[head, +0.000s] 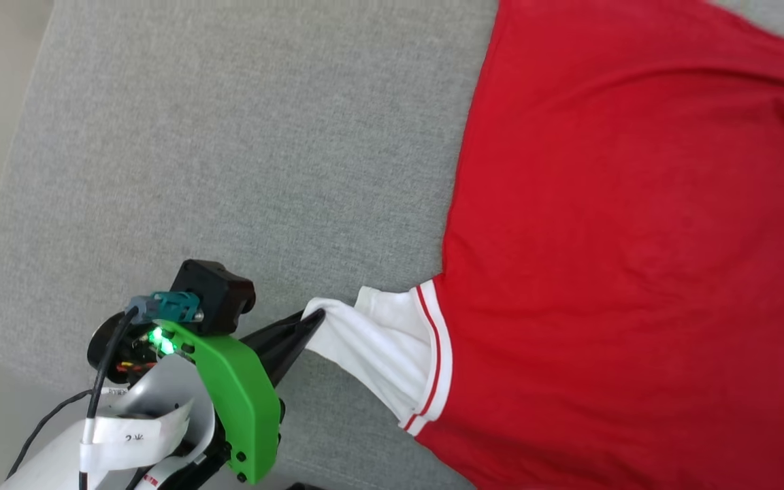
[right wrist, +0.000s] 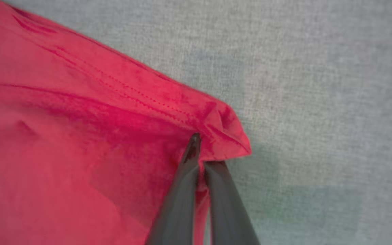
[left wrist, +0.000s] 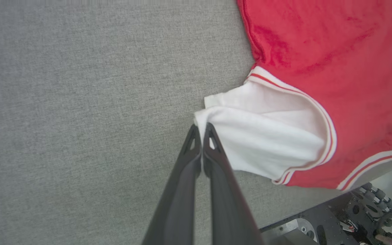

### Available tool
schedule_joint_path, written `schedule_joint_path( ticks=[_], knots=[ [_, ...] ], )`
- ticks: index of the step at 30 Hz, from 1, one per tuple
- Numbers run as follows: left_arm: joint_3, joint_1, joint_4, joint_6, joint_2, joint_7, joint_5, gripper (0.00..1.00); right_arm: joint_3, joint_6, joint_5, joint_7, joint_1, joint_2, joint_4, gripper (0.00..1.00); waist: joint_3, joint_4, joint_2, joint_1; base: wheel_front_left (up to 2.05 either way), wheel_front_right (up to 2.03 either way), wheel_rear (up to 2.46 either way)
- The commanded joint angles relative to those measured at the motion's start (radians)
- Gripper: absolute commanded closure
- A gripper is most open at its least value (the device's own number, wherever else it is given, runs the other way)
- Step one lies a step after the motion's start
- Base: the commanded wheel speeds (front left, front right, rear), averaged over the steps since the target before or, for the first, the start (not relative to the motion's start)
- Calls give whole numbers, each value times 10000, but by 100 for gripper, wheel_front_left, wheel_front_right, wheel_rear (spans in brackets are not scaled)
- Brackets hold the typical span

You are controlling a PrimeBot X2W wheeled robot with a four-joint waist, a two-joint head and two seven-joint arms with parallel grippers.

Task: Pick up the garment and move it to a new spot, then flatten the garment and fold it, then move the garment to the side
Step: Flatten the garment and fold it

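Observation:
The garment (head: 637, 224) is a red shirt with a white short sleeve (head: 378, 347) and red-white striped trim. It lies spread over the right half of the grey surface. My left gripper (head: 316, 318) is shut on the sleeve's tip and draws it out to the left. In the left wrist view the left gripper (left wrist: 201, 131) pinches the edge of the white sleeve (left wrist: 267, 136). In the right wrist view my right gripper (right wrist: 202, 149) is shut on a puckered red corner of the garment (right wrist: 80, 143), along a stitched hem.
The grey fabric surface (head: 229, 150) lies bare to the left of the shirt, with its rounded edge at the far left. Parts of the robot's base (left wrist: 335, 221) show at the lower right of the left wrist view.

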Motion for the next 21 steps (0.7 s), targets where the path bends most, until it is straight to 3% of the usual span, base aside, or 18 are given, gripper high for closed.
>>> schedule_joint_path(
  ticks=[1, 14, 21],
  knots=[
    [73, 82, 37, 84, 47, 2, -85, 100, -43, -7, 66, 64, 868, 139, 272, 100, -786, -604, -1, 0, 0, 0, 0],
    [326, 777, 641, 496, -352, -586, -560, 100, -787, -7, 731, -248, 4083, 797, -882, 100, -2703, -1747, -1, 0, 0, 0, 0],
    [577, 1368, 839, 858, -439, -999, -730, 100, -690, -7, 1049, -40, 5485, 913, -1788, 100, -3350, -2276, -1, 0, 0, 0, 0]
  ],
)
